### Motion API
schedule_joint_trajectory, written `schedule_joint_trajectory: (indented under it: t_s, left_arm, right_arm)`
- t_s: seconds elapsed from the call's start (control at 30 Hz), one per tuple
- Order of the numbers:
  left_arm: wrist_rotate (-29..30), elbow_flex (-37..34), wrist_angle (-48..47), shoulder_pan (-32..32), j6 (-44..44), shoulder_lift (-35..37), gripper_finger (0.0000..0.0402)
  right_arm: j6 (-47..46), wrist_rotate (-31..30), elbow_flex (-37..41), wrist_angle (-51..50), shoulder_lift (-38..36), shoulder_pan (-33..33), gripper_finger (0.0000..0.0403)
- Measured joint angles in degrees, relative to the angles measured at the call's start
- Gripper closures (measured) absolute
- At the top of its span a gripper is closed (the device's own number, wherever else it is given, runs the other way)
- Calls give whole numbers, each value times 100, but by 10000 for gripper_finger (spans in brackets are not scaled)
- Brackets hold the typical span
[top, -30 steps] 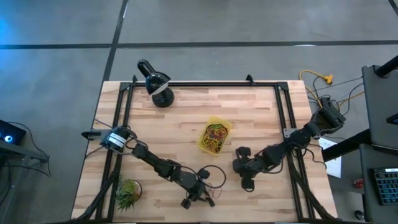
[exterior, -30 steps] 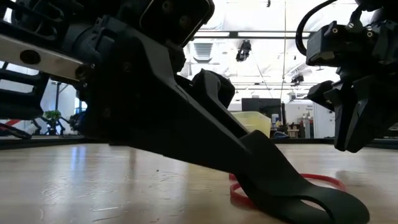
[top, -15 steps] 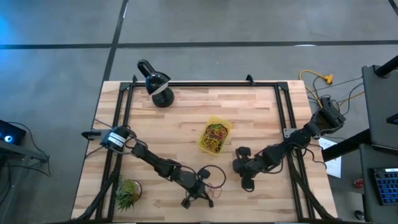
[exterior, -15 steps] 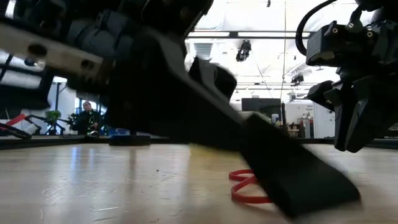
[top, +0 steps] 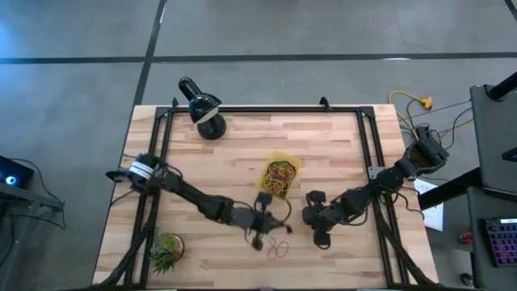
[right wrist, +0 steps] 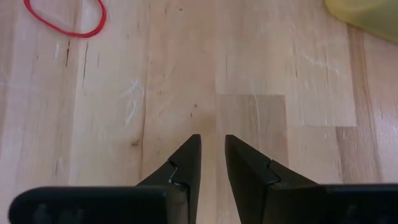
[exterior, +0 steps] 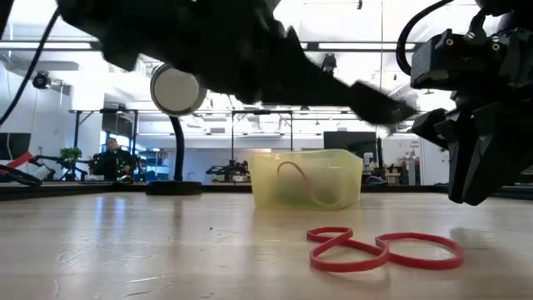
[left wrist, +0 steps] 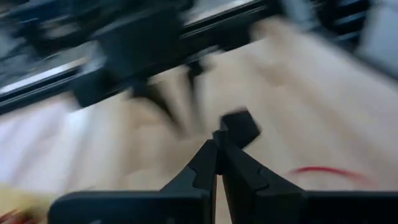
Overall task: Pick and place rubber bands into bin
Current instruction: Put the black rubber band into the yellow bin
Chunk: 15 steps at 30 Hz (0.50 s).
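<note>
Rubber bands — none shows between the jaws of the left gripper, which are now clamped tip to tip; in its own wrist view the picture is smeared by motion, so I cannot tell whether a thin loop is pinched there. A second ago these jaws stood partly open and low on the table, straddling the red loops; half a second ago they were closing; now the gripper is up off the wood and swung toward the bin, and the low view is unblocked. What that view uncovers matters: the red bands lie flat on the table as linked loops, near the front edge, apart from any finger. Judgement: the pinch probably missed, or at best took one strand from the cluster — a check of the fingertips is needed before carrying on to the bin. The bin itself stands mid-table, already holding a tangle of coloured bands, with the red loops well short of it. Right gripper has not moved over the second: jaws a little apart with nothing between them, hovering over bare wood just beside the red loops, on the side away from the left arm. Lamp and plant stand untouched at the table's margins.
</note>
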State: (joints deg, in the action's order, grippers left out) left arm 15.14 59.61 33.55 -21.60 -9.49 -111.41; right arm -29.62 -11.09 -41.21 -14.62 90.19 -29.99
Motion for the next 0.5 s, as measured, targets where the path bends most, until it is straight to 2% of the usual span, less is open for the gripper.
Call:
schedule_joint_trajectory:
  t_s: [0.1,0.5]
  left_arm:
    - [383,0,-42,264,-17,3,400]
    - [576,4,-23,1065,-104,99,400]
  right_arm:
    - [1,0,3,-5,0,-1,335]
    - [8,0,87,-7,0,1,335]
